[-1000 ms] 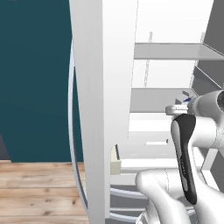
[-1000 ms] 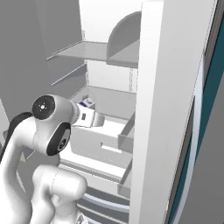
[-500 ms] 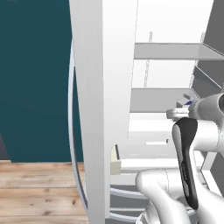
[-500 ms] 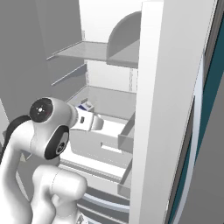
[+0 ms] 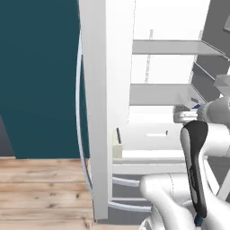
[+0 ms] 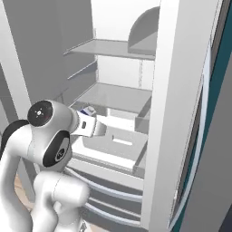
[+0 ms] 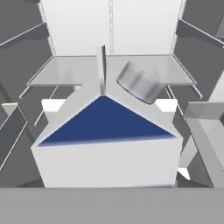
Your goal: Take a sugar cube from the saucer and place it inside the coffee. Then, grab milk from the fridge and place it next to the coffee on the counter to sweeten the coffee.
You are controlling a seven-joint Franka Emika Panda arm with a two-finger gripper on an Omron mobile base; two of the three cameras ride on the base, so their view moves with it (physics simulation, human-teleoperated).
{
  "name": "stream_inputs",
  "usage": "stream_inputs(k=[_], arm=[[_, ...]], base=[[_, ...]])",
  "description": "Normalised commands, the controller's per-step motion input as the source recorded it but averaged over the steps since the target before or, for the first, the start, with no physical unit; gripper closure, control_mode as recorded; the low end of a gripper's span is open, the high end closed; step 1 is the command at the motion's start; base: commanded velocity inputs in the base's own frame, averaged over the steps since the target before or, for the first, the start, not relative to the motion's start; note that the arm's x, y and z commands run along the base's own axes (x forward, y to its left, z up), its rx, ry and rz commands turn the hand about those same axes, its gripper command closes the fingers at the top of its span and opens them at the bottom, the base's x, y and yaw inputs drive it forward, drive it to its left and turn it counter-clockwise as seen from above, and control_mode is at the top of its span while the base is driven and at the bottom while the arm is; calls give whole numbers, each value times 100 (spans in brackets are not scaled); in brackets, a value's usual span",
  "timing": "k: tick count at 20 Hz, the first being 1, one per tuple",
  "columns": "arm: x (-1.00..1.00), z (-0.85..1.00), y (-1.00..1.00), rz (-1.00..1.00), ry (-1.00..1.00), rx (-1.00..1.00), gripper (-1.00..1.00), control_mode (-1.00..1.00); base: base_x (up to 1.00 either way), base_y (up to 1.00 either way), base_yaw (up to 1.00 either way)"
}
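The fridge (image 6: 181,90) stands open, white with grey shelves. The milk (image 7: 107,140), a boxy white carton with a blue gabled top, sits directly ahead of the gripper (image 6: 93,118), inside the fridge; whether the gripper pinches it, I cannot tell.

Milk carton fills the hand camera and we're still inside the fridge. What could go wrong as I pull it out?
1. The milk hides the fingertips in the hand view, so the grip cannot be confirmed; it may slip.
2. The shelf sits behind the carton; pushing forward could knock it.
3. The fridge wall stands beside the arm; swinging out wide may clip it.
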Motion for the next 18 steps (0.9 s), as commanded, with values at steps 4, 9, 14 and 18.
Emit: stream_inputs(k=[4,9,14,18], arm=[[0,0,0,0,0,0,100,100],[0,0,0,0,0,0,100,100],[0,0,0,0,0,0,100,100],[0,0,0,0,0,0,100,100]], base=[[-99,1,0],[-100,8,0],[-98,37,-1],[-85,60,-10]])
